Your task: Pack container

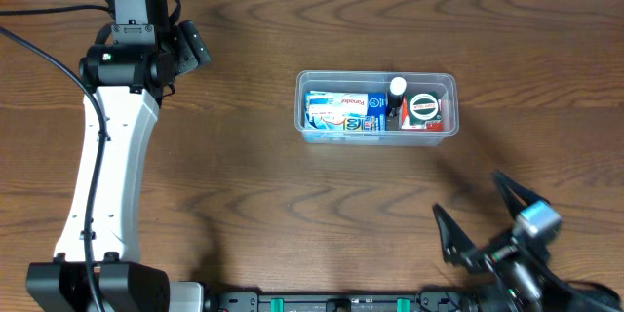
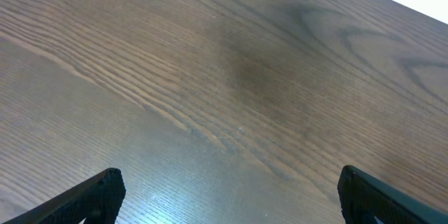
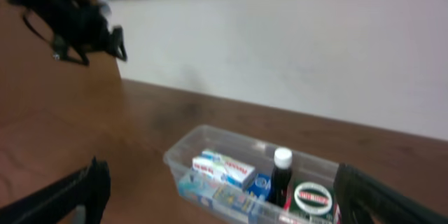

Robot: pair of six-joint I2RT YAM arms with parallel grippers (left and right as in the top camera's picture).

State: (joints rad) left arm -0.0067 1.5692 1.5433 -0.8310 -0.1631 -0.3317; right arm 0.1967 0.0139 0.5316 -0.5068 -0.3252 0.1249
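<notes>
The container (image 1: 376, 76) is a clear rectangular tub at the table's centre right. It holds a white and blue box (image 1: 336, 109), a dark bottle with a white cap (image 1: 397, 90) and a round green-and-white labelled item (image 1: 423, 107). My right gripper (image 1: 478, 213) hovers open in front of it, near the table's front edge. The right wrist view looks onto the container (image 3: 183, 148), the box (image 3: 222, 168) and the bottle (image 3: 281, 175) between the spread fingers (image 3: 89, 185). My left gripper (image 1: 192, 47) is far off at the back left, open (image 2: 227, 196) over bare wood.
The left arm (image 1: 107, 156) stretches along the table's left side from its base at the front edge. A pale wall (image 3: 294, 49) rises behind the table's far edge. Dark wood tabletop (image 1: 244, 185) lies between the two arms.
</notes>
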